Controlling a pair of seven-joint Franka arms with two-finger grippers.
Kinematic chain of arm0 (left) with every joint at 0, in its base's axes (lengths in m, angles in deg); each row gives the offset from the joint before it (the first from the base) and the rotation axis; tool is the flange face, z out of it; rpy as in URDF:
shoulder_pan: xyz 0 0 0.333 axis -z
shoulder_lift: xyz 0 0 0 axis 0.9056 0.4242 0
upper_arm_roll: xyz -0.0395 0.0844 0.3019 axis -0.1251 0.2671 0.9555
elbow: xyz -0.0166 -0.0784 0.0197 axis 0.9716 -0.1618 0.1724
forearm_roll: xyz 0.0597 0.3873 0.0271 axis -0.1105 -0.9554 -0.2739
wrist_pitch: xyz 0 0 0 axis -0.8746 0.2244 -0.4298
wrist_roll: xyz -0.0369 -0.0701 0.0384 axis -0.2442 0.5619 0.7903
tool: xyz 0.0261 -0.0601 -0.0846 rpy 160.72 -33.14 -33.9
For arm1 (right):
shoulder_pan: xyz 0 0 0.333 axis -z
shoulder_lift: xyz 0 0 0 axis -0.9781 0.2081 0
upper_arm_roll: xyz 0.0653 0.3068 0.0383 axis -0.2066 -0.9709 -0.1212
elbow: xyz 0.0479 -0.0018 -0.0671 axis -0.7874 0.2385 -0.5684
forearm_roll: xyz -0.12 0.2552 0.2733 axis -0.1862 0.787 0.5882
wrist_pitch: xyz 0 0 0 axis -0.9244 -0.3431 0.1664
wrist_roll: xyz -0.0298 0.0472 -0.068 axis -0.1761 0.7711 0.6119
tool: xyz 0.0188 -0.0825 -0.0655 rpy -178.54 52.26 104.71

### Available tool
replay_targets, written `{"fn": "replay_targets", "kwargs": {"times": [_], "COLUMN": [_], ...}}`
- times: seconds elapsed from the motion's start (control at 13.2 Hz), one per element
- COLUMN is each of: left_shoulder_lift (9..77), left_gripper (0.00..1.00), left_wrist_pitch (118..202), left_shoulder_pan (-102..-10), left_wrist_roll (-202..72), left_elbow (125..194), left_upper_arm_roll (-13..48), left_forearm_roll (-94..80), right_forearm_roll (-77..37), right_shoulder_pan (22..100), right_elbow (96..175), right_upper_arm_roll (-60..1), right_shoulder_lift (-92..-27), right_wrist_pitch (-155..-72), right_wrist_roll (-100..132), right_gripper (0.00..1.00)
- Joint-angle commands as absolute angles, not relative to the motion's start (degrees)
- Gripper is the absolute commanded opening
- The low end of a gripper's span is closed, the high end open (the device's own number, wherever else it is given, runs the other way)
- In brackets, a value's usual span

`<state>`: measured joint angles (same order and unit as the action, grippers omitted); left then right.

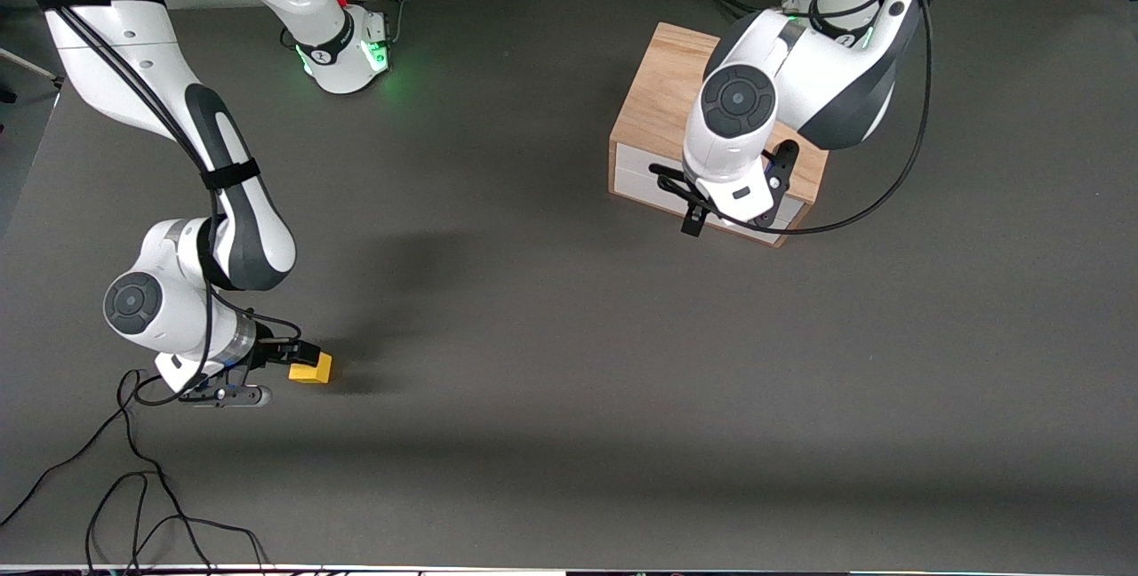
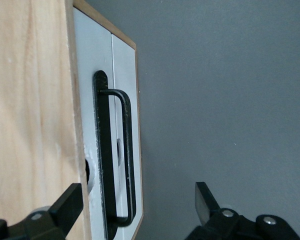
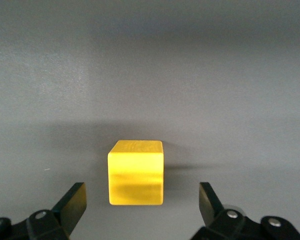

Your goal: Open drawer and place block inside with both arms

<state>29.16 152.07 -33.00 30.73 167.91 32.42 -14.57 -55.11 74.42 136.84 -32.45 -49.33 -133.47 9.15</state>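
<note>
The light oak cabinet [image 1: 662,96] stands toward the left arm's end of the table, and its white drawer [image 1: 636,174] looks shut. My left gripper [image 1: 736,203] hangs open over the drawer front. In the left wrist view the black bar handle [image 2: 126,150] lies between the open fingertips [image 2: 70,202] of the left gripper [image 2: 138,200], beside the wood top [image 2: 30,100]. The yellow block [image 1: 310,369] sits on the table toward the right arm's end. My right gripper [image 1: 280,372] is low and open beside it. In the right wrist view the block [image 3: 136,172] lies just ahead of the open right gripper [image 3: 142,202], untouched.
Black cables [image 1: 133,469] trail over the grey table near the front camera at the right arm's end. The right arm's green-lit base [image 1: 351,52] stands along the robots' edge. A cable loop [image 1: 889,185] hangs beside the cabinet.
</note>
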Motion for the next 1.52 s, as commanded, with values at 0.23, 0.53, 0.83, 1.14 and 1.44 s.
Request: {"fn": "replay_targets", "kwargs": {"times": [0.23, 0.53, 0.83, 1.14, 1.44], "left_shoulder_lift": [33.2, 34.7, 36.7, 37.9, 38.5], "left_gripper": [1.0, 1.0, 1.0, 1.0, 1.0], "left_wrist_pitch": [155.7, 156.1, 157.3, 158.5, 159.4], "left_shoulder_pan": [-32.9, -32.6, -32.6, -32.6, -32.9], "left_wrist_roll": [30.7, 30.9, 30.9, 30.9, 30.8], "left_elbow": [168.6, 168.7, 168.6, 168.3, 166.8], "left_upper_arm_roll": [32.5, 32.5, 32.5, 32.5, 32.6], "left_forearm_roll": [-15.5, -15.5, -15.5, -15.5, -16.1], "right_forearm_roll": [-55.4, -55.4, -55.5, -55.5, -55.5], "right_shoulder_pan": [74.2, 74.2, 74.1, 74.1, 74.1], "right_elbow": [135.9, 135.8, 135.7, 135.6, 135.3], "right_upper_arm_roll": [-32.4, -32.4, -32.4, -32.5, -32.5], "right_shoulder_lift": [-48.1, -47.8, -47.8, -47.5, -47.4], "right_wrist_pitch": [-134.7, -134.9, -134.8, -134.9, -134.9], "right_wrist_roll": [8.7, 8.7, 8.9, 8.9, 9.0], "right_gripper": [1.0, 1.0, 1.0, 1.0, 1.0]}}
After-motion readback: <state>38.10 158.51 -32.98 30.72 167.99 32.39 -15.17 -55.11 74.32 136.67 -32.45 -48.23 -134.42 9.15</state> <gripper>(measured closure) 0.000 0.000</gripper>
